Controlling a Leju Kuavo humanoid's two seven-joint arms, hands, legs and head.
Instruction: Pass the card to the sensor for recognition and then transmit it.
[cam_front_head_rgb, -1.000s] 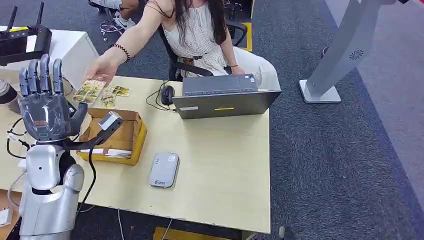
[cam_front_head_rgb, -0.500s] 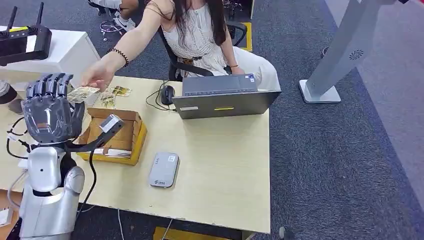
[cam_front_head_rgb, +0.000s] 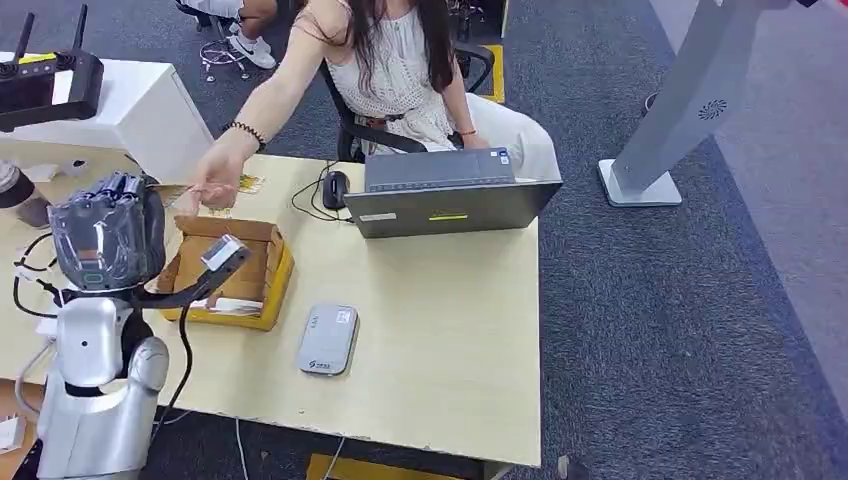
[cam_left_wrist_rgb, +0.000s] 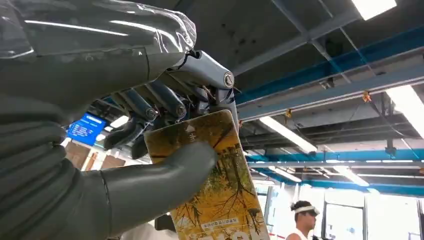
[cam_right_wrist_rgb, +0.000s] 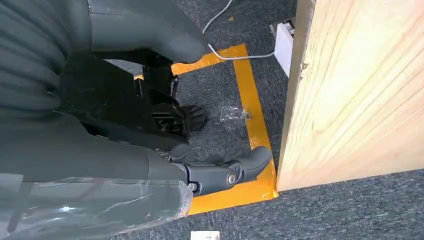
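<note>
Left hand (cam_front_head_rgb: 107, 232): raised above the table's left end, fingers curled over; in the left wrist view the thumb (cam_left_wrist_rgb: 165, 172) presses a card (cam_left_wrist_rgb: 212, 182) against the bent fingers (cam_left_wrist_rgb: 150, 107), so the hand holds it
Card: yellow and green, printed with trees, with a strip of small text near one end; it sticks out of the left hand past the thumb, and in the head view its thin edge (cam_front_head_rgb: 172, 189) shows just beyond the fingers
Person's hand (cam_front_head_rgb: 212, 181): just beyond the left hand, at the card's far end; whether it touches the card I cannot tell
Right hand (cam_right_wrist_rgb: 215, 172): hangs low beside a wooden panel (cam_right_wrist_rgb: 360, 90), over grey carpet with yellow tape (cam_right_wrist_rgb: 252, 125); fingers bent but apart, nothing in them
Sensor (cam_front_head_rgb: 328, 339): flat grey device on the table (cam_front_head_rgb: 440, 330), to the right of the left hand and nearer the robot, well apart from the card
Box (cam_front_head_rgb: 235, 272): open cardboard, just right of the left hand, between it and the sensor
Spare cards (cam_front_head_rgb: 228, 189): lying on the table beyond the box, under the person's hand
Laptop (cam_front_head_rgb: 448, 192): farther right, beyond the sensor, with a mouse (cam_front_head_rgb: 335, 187) beside it
</note>
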